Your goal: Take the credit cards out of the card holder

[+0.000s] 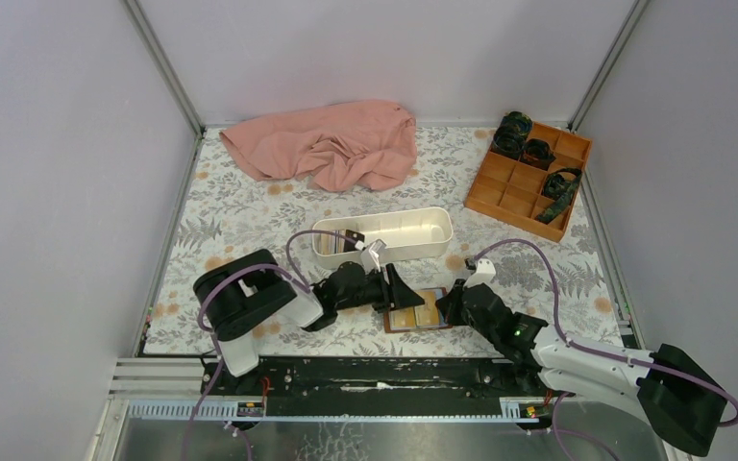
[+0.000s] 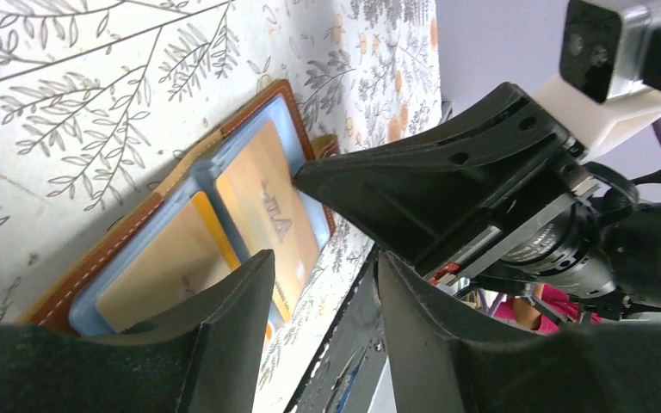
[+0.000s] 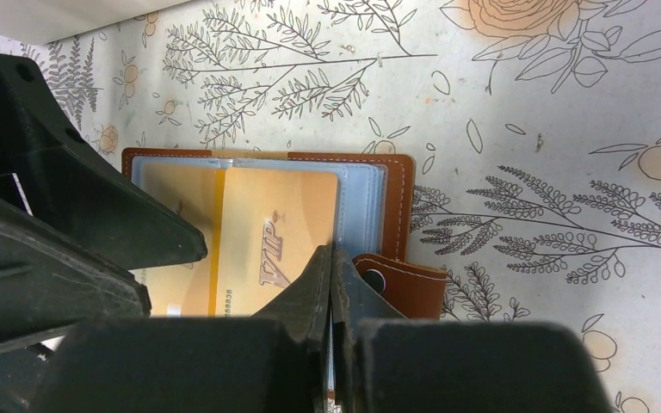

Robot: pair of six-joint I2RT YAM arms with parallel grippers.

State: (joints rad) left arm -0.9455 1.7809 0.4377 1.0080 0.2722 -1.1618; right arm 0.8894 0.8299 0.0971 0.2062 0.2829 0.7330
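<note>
The card holder (image 3: 400,185), brown leather, lies open on the floral cloth near the table's front edge (image 1: 419,310). Two yellow-orange credit cards sit in its pale blue sleeves, one marked VIP (image 3: 275,228) and one beside it (image 3: 172,215). My right gripper (image 3: 331,254) is shut, its joined tips pressing down on the holder's right side next to the snap tab (image 3: 409,280). My left gripper (image 2: 323,258) is open with nothing between its fingers, low over the holder's left side. In the top view the two grippers flank the holder, left (image 1: 399,288) and right (image 1: 450,303).
A long white tray (image 1: 413,223) stands just behind the holder, with cards at its left end (image 1: 332,242). An orange compartmented box (image 1: 519,182) with dark items is at the back right, and a pink cloth (image 1: 327,144) is bunched at the back.
</note>
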